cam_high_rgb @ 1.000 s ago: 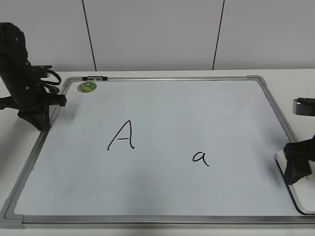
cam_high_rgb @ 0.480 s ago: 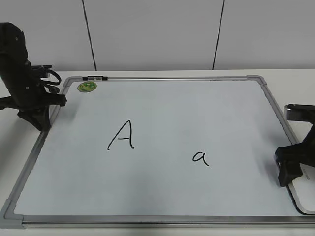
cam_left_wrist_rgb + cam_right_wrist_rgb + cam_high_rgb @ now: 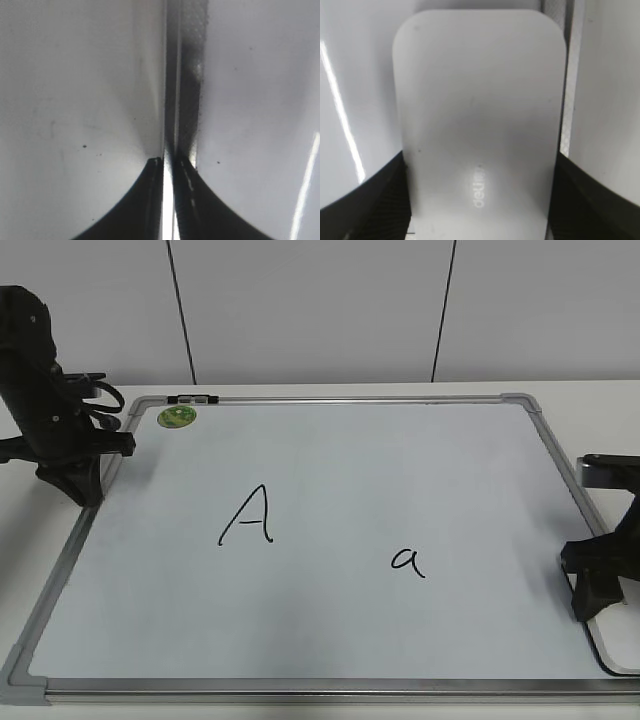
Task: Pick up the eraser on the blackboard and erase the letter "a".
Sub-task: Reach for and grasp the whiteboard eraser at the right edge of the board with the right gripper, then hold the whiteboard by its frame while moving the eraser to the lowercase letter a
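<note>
My right jaws (image 3: 480, 200) stand on both sides of the eraser (image 3: 480, 110) (touching it, I think), ready to lift it. My left jaws (image 3: 169, 165) are clenched, waiting by the blackboard (image 3: 330, 465) frame.

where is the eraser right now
The white glossy rounded plastic eraser lies at the whiteboard's right edge in the exterior view, between the right gripper's fingers.

Dark fingers (image 3: 375, 200) flank the white eraser (image 3: 480, 115) — both sides.
</note>
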You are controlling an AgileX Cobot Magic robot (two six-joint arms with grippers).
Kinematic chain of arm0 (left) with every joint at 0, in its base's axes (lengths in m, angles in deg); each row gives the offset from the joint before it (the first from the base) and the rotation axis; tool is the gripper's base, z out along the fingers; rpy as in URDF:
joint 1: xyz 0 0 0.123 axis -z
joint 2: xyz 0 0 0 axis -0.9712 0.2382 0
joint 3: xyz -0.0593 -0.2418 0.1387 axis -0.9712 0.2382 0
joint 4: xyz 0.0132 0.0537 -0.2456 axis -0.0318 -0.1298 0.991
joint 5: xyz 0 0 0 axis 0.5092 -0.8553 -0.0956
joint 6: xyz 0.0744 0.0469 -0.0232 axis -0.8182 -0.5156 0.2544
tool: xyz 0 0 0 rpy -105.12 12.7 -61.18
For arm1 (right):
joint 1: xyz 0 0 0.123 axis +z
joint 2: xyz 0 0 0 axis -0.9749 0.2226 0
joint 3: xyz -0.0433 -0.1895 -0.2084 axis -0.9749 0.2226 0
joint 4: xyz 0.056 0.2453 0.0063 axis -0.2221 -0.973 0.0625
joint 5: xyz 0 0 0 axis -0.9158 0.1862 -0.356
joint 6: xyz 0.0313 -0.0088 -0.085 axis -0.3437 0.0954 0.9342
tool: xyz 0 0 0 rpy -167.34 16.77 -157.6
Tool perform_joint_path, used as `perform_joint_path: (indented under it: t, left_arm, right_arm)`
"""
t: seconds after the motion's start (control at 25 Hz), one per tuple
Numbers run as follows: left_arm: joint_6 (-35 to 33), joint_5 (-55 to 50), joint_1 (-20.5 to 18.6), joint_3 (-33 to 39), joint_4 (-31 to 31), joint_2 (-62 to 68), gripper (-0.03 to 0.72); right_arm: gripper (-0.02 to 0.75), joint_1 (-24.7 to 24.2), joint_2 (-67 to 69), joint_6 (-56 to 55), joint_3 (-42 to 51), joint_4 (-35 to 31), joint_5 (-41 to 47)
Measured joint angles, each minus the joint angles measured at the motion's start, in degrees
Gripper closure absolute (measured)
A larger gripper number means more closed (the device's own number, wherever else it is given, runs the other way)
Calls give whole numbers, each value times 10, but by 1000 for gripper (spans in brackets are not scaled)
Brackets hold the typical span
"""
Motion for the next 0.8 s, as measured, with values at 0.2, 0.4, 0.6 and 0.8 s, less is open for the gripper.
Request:
perform_joint_path:
  t: [0.2, 0.4, 0.6, 0.8]
  left_arm:
    - [0, 0, 0, 0, 2, 0, 634]
    - [-2, 0, 0, 0, 4, 0, 634]
    - [-4, 0, 0, 0, 7, 0, 633]
    - [-5, 0, 0, 0, 8, 0, 633]
  right_arm:
    - [213, 0, 0, 1, 0, 0, 0]
    - [214, -1, 4, -1, -32, -21, 57]
    - [214, 13, 12, -1, -117, -22, 148]
    - [214, 72, 60, 2, -215, -22, 215]
